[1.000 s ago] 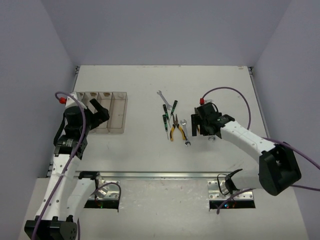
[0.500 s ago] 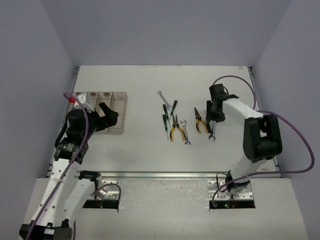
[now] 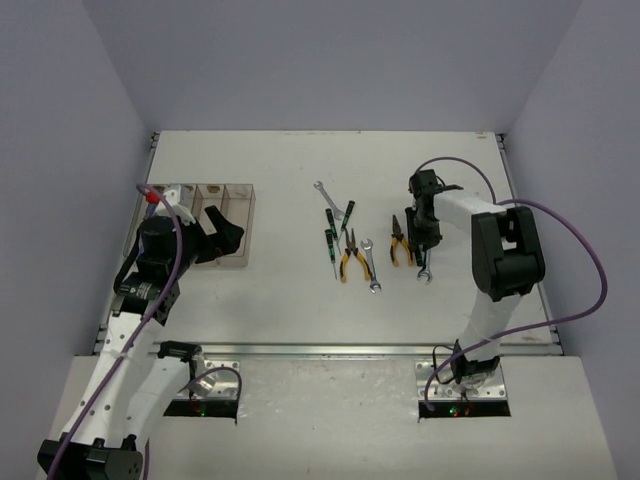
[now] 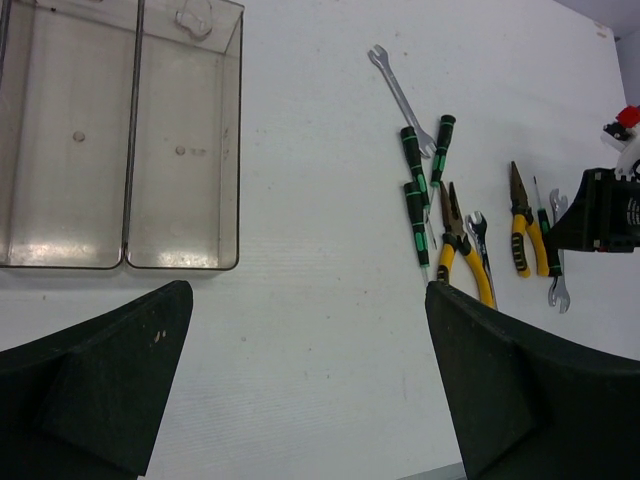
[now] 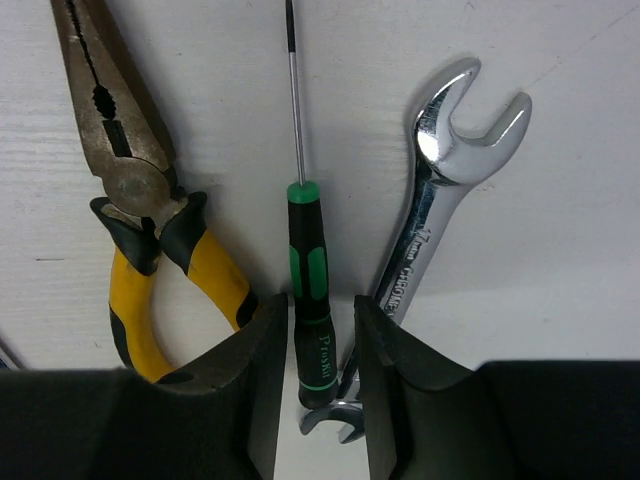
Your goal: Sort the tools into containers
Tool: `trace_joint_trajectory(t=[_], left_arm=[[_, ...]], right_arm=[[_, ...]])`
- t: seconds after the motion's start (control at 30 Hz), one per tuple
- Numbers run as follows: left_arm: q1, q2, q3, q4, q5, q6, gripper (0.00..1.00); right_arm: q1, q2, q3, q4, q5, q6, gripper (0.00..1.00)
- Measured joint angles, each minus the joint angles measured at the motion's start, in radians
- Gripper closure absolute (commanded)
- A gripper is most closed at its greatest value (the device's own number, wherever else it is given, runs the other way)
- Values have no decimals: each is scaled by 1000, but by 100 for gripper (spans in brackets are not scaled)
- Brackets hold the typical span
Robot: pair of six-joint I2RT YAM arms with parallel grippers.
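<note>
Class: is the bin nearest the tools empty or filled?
Empty: in the left wrist view the bin shows only its bare floor.

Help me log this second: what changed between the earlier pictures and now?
The right gripper shifted slightly rightward onto the slim green-and-black-handled screwdriver, its jaws narrowing to either side of the handle, with a gap still showing. The left gripper drifted a little rightward by the clear plastic bins, wide open throughout. The yellow-handled pliers, the silver open-end wrench and the other tools lie where they were.
</note>
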Motion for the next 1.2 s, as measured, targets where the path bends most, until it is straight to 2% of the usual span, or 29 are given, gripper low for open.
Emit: trace_joint_trajectory(t=[0.13,0.33,0.5,0.57,0.67,0.77,0.87,1.0,1.1,1.2], left_arm=[[0,0,0,6,9,1,0],[0,0,0,9,17,5,0],[0,3,0,16,59,14,0],[0,10,0,26,117,16,0],[-1,31,-6,67,247,-10,0],[-19,36,-103,281,409,-137,0],[-110,77,-216,525,473,-277,0],[-407,262,-171,704,446,-339,0],[-565,360,-104,805,413,-345,0],[-632,378,-82,877,367,-345,2]], right_arm=[[0,13,-2,2,-24,-1,75],[0,-10,-41,44,-53,16,100],[0,-29,-57,43,-57,42,100],[0,-69,-81,28,-55,56,100],[11,-237,-150,-9,-60,77,100],[57,-455,-216,16,-157,96,100],[160,-626,-280,111,-370,128,100],[310,-735,-413,330,-675,207,100],[354,-793,-473,423,-807,258,100],[354,-867,-495,499,-884,296,100]])
